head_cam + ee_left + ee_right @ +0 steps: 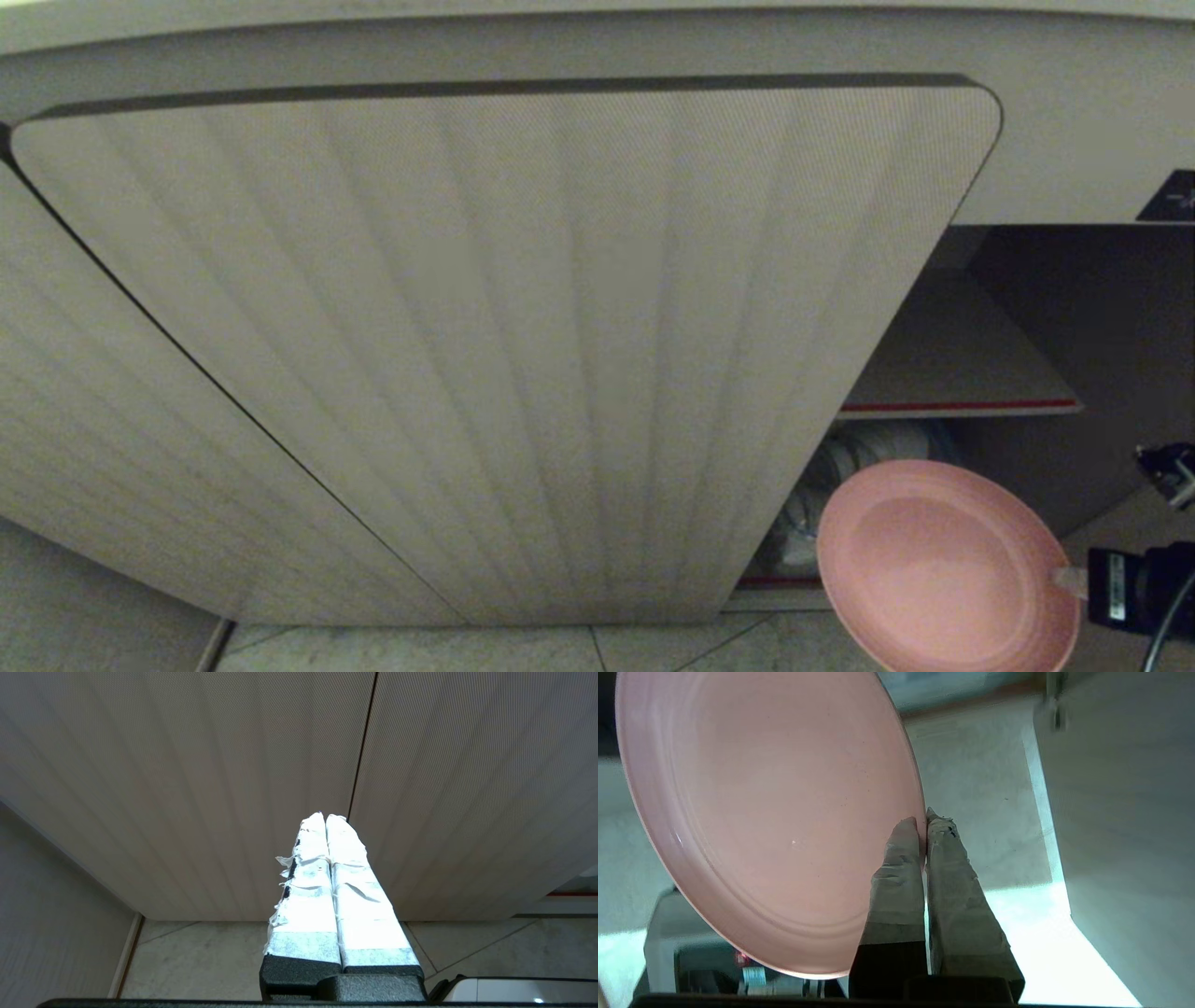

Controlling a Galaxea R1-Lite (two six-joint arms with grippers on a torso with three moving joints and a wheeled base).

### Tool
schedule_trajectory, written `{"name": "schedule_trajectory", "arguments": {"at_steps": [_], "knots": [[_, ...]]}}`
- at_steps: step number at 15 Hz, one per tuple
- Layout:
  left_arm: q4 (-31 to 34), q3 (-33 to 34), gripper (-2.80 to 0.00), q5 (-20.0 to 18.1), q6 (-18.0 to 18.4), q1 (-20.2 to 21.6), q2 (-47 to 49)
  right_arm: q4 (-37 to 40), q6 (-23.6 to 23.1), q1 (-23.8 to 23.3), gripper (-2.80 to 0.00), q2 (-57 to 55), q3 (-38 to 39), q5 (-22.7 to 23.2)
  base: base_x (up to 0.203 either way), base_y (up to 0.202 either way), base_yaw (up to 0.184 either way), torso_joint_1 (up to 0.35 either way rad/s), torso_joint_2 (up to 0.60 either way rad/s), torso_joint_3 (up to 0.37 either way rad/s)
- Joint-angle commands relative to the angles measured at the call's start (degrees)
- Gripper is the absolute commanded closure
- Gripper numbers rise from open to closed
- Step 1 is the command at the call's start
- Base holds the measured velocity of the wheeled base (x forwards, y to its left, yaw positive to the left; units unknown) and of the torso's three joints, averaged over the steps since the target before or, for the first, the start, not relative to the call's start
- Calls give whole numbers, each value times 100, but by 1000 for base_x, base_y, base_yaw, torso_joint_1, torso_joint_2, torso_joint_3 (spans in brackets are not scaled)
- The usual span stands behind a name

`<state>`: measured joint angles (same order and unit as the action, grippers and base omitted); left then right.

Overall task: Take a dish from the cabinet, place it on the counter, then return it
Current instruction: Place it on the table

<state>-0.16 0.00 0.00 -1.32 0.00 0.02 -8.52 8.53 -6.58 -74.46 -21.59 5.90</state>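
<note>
Cabinet [504, 355] doors fill the head view, the opening at four o'clock. Pink dish [943, 569] hangs outside it at five o'clock, rim pinched by the right gripper [924, 821]. Left gripper [324, 817] is clenched, empty.

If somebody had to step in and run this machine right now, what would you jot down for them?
Right gripper: shut on the rim of the round, shallow pink plate, held in the air low in front of the open beige fluted cabinet.
Left gripper: shut, empty, parked facing the fluted doors.
Done: plate is gripped and outside the cabinet.
Unclear: whether it has visited the counter; no counter in view.
Left: either set it on the counter, or return it by the red-edged shelf.
</note>
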Motion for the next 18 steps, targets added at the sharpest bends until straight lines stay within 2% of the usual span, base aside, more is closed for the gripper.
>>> {"name": "schedule_trajectory", "arguments": {"at_steps": [1,10,18], "knots": [[-2,0,0,0,0,0,-2,250,-16,-1,0,143,83,4,0,0,0,0,0,0],[-2,0,0,0,0,0,-2,729,16,-10,0,424,457,24,0,0,0,0,0,0],[-2,0,0,0,0,0,-2,782,419,-1,0,518,645,35,0,0,0,0,0,0]]}}
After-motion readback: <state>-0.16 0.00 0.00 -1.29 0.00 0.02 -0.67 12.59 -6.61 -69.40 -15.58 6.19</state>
